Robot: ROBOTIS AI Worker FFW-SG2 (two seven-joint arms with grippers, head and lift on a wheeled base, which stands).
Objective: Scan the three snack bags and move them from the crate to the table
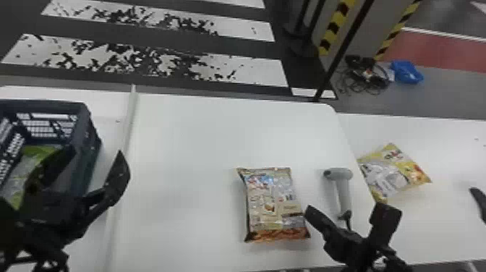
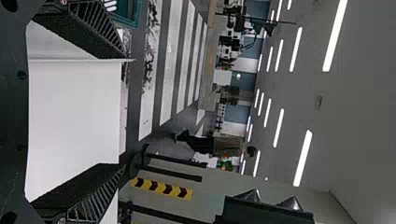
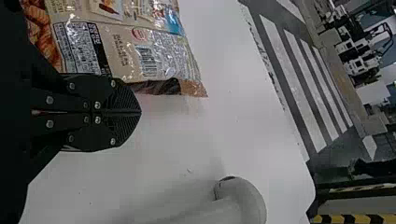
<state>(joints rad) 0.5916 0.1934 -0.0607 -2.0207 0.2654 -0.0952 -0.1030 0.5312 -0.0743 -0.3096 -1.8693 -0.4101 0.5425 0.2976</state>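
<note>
The left gripper [image 1: 97, 153] hangs at the right-hand side of the dark crate [image 1: 82, 124], its two fingers released and standing well apart. The left wrist view shows that same spread, with the white table [image 1: 188, 137] seen through the space between the fingers. Inside the crate lies a green snack bag [image 1: 21, 170], partly hidden behind the arm. The right gripper [image 1: 350, 212] is over the table's near right part, between the brown snack bag [image 1: 269, 202] and the scanner. In the right wrist view its fingers are clenched, pad against pad, with the tips just beside the edge of the brown bag (whether they touch it, I cannot tell). That bag lies flat on the table, printed panels and a barcode facing up. The grey scanner [image 1: 336, 174] lies to the right of it, near the table's right edge, with its head away from the robot and its handle towards it. To the right of the scanner, a yellow snack bag [image 1: 394, 173] lies at a slant on a white surface beside the table. On the floor beyond, a blue bundle [image 1: 406, 71] sits next to a tangle of dark cables [image 1: 369, 76]
</note>
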